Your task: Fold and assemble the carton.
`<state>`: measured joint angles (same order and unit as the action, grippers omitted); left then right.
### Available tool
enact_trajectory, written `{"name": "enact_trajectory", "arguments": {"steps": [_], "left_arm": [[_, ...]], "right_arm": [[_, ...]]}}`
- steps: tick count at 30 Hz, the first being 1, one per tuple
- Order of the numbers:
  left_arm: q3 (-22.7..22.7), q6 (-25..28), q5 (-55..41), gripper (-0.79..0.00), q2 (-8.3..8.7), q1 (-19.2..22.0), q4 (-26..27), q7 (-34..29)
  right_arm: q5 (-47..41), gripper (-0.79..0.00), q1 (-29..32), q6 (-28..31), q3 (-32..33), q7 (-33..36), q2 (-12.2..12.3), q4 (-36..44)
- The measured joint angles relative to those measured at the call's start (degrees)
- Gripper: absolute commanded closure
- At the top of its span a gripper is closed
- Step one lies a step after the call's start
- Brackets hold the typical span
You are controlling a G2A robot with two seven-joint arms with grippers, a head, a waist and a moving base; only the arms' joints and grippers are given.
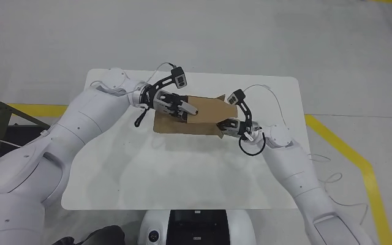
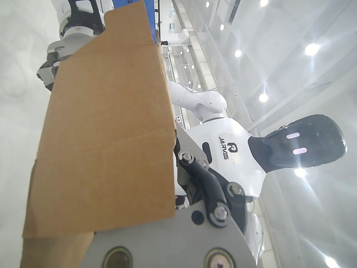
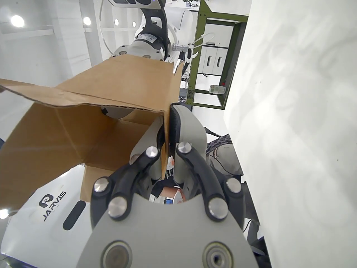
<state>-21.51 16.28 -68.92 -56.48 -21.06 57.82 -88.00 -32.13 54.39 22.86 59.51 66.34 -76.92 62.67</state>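
A white table [image 1: 122,177] with rounded corners stands on a pale grey floor [image 1: 245,37] crossed by yellow tape [image 1: 343,144]. In the wrist views a bright hall with ceiling lights lies behind.

The carton [image 1: 205,113], plain brown cardboard, sits over the far middle of the table, between the two arms. Whether it rests on the surface or hangs just above it cannot be told. In the right wrist view it is partly opened, its hollow inside [image 3: 55,140] showing and one flap [image 3: 41,94] bent outward along a crease.

The left gripper [image 1: 185,109] comes in at the carton's left end and holds a panel there. In the left wrist view one finger [image 2: 192,152] lies against the edge of that panel, and the other is hidden behind the cardboard.

The right gripper [image 1: 228,127] is at the carton's near right corner. In its wrist view its two fingers [image 3: 187,129] are closed narrow on the edge of a side wall, with the cardboard pinched between the pads.

Beyond the carton, the right wrist view shows a green-framed cabinet [image 3: 214,57] standing off in the hall.
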Motion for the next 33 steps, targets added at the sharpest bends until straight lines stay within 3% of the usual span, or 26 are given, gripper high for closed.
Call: {"name": "enact_trajectory", "arguments": {"steps": [4,5,6,7,8,20,21,23,26,27,28,33], "left_arm": [[-0.13,0.0,0.35,0.0,0.04,-0.02,-0.29,0.0],[-0.18,0.0,0.35,-0.099,0.08,-0.03,-0.39,0.0],[-0.24,0.0,0.33,-0.336,0.15,-0.05,-0.47,0.0],[-0.29,0.0,0.26,-0.677,0.22,-0.11,-0.48,0.0],[-0.34,0.0,0.13,-0.785,0.31,-0.2,-0.49,0.0],[-1.7,0.0,-1.22,-0.785,2.14,-2.22,0.33,0.0],[-1.98,0.0,-1.18,-0.708,2.27,-2.39,0.51,0.0],[-2.35,0.0,-0.88,-0.366,2.39,-2.63,0.85,0.0],[-2.85,0.0,-0.13,-0.154,2.42,-2.91,1.12,0.0],[-2.99,0.0,0.04,-0.046,2.36,-2.99,1.14,0.0],[-3.06,0.0,0.15,0.0,2.3,-3.04,1.14,0.0],[-3.34,0.0,0.85,0.0,1.86,-3.04,0.81,0.0]], "right_arm": [[2.21,0.0,0.42,-0.62,0.43,-1.0,0.36,1.33],[2.7,0.0,0.54,-0.8,0.56,-1.26,0.45,1.61],[3.22,0.0,0.7,-1.02,0.78,-1.55,0.57,1.9],[3.48,0.0,0.81,-1.17,0.96,-1.72,0.66,2.04],[3.59,0.0,0.91,-1.28,1.14,-1.83,0.74,2.13],[4.49,0.0,0.81,-1.19,1.82,-1.97,1.2,0.98],[4.99,0.0,0.73,-1.2,1.71,-2.35,1.21,0.8],[5.53,0.0,0.66,-1.2,1.45,-2.88,1.19,0.66],[5.65,0.0,0.59,-1.16,1.09,-3.2,1.13,0.43],[5.89,0.0,0.52,-1.21,0.96,-3.4,1.12,0.27],[6.12,0.0,0.45,-1.27,0.86,-3.62,1.11,0.16],[6.19,0.0,0.28,-1.4,0.43,-4.66,1.0,-0.37]]}}
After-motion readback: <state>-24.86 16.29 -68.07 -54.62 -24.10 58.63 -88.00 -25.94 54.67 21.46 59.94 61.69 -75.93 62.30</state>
